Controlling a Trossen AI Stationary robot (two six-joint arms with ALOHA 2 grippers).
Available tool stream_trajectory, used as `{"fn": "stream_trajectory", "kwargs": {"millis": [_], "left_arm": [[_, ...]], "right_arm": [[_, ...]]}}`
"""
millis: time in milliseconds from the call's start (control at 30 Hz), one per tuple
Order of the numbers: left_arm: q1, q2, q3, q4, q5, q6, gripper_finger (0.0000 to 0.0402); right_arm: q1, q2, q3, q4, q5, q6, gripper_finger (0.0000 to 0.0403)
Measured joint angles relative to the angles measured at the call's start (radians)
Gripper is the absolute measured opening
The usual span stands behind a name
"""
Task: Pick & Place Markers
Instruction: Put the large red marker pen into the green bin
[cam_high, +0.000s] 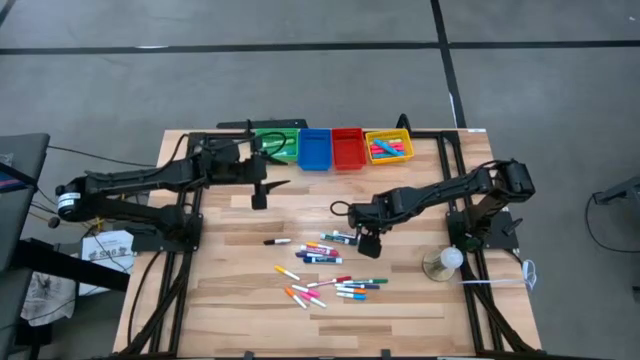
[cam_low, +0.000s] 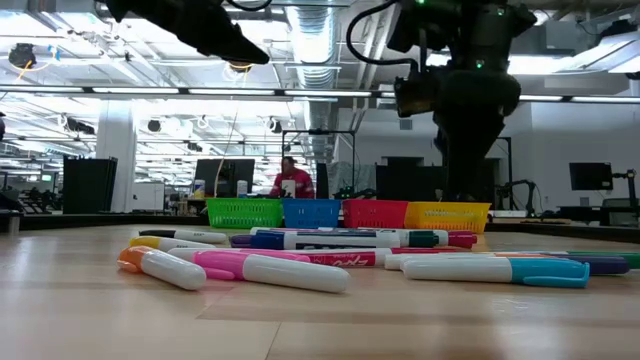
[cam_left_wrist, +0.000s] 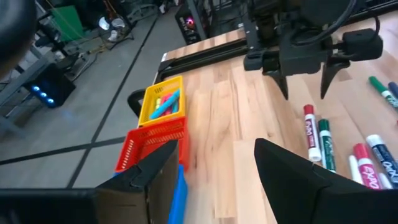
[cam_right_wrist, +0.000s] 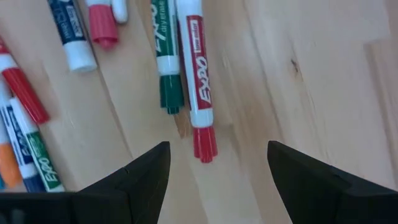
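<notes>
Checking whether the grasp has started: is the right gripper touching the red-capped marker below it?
Apart. In the right wrist view the open right gripper has bare wood between each dark finger and the red-capped marker, whose cap points into the gap.

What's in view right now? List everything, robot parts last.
markers: roughly sixteen loose, mixed colours, scattered mid-table toward the near edge; a few more lie in the yellow bin
green bin: one, left end of the row at the far edge
blue bin: one, second in the row
red bin: one, third in the row
yellow bin: one, right end of the row
table: one, light wood
person: one, red top, in the room beyond the table
left tool: dark, open, empty, near the green bin
right tool: dark, open, empty, over the far end of the marker pile
</notes>
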Motion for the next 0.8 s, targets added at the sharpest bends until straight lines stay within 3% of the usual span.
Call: {"fn": "stream_trajectory", "kwargs": {"millis": [600,700,800], "left_arm": [[-0.053,0.0,0.0,0.001,0.0,-0.096,0.0209],[-0.053,0.0,0.0,0.001,0.0,-0.097,0.0209],[-0.053,0.0,0.0,0.001,0.0,-0.097,0.0209]], "right_arm": [[-0.003,0.184,0.008,0.025,-0.009,-0.045,0.0259],[-0.01,0.185,0.012,0.018,-0.013,-0.044,0.0245],[-0.01,0.182,0.012,0.013,-0.02,-0.043,0.0204]]}}
